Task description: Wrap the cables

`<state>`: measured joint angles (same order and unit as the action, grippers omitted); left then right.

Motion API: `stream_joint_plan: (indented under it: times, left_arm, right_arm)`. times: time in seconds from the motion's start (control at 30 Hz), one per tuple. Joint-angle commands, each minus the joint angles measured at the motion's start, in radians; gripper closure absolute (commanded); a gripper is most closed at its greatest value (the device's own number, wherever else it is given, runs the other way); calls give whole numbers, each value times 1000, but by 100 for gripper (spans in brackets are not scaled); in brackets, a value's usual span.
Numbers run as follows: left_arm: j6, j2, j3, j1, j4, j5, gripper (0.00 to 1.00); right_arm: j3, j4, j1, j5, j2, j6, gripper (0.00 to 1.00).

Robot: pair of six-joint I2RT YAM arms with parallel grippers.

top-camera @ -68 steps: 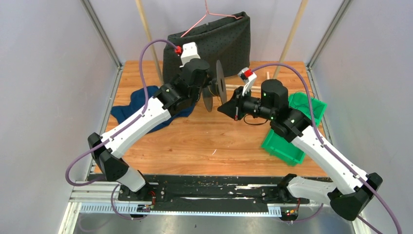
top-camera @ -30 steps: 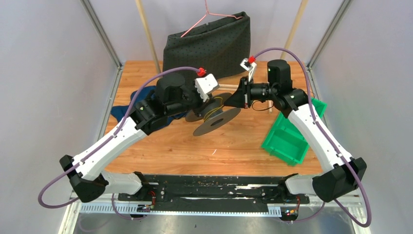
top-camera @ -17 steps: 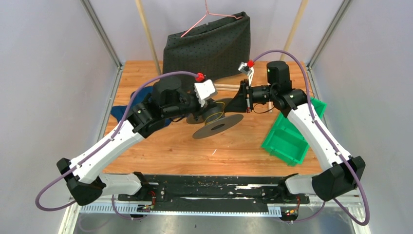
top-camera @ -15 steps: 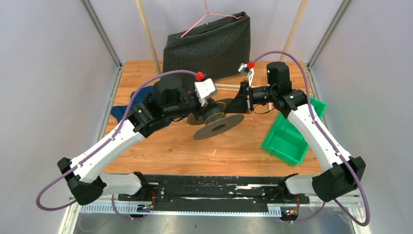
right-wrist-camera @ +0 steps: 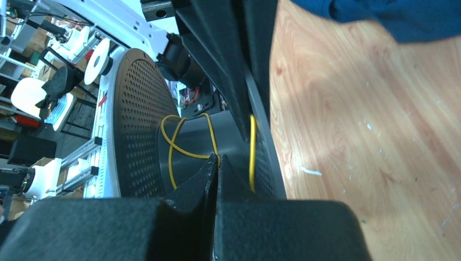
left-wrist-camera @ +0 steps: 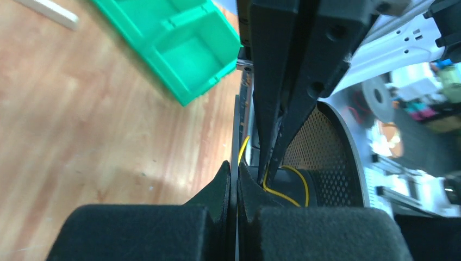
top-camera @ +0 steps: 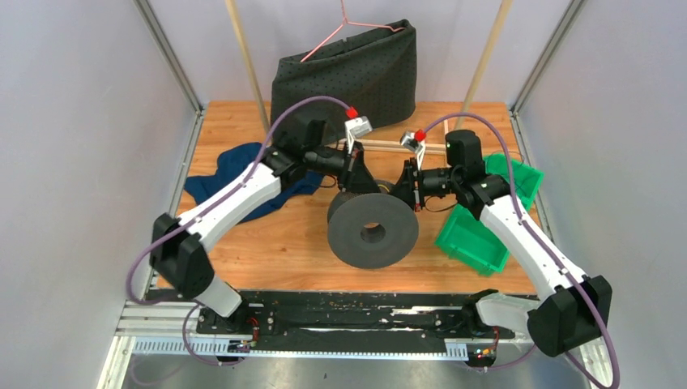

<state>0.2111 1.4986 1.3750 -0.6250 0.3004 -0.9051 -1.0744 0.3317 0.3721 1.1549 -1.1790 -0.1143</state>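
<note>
Above table centre: dark grey perforated plastic spool (top-camera: pixel 348 239) held in the air above the wooden table (top-camera: pixel 267 243), one flange face turned toward the arm bases.
Cable: thin yellow-orange wire (right-wrist-camera: pixel 173 147), a few loose crossing loops round the spool hub, between the two flanges.
Left gripper (top-camera: pixel 356 177): at far flange, fingers clenched on its thin rim.
Right gripper (top-camera: pixel 403 188): at spool's right side, fingers pinched together on the wire at the hub.
Right of spool: green plastic bin (top-camera: pixel 470 235), just beside.
Left of spool: dark blue crumpled cloth (top-camera: pixel 219 174), partly under left arm.
</note>
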Motion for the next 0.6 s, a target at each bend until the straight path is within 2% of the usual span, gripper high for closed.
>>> stream_joint_plan:
  times: [0.0,0.07,0.2,0.37,0.47,0.57]
  left_arm:
    - [133,115,12,9,-98,-77,100]
    - [165,162,-16,10,-165,-73,100]
    - [129,264,-14,14,-192,-49,100]
    - [63,380,9,21,-200,-26,100]
    - [34,459,52,29,-176,-41,100]
    - [-52,545,156,31,-46,-64,100]
  right_arm:
    - [98,-40,-6,6,3,-17,99]
    - [139,-52,-5,1,-15,-5,99]
    - [207,-76,-6,-22,-80,25,99]
    - [275,-217,-6,-105,-158,-51,99]
    - [324,-360,-6,-114,-231,-131,99]
    - [370,-504,-6,-134,-287,-179,99]
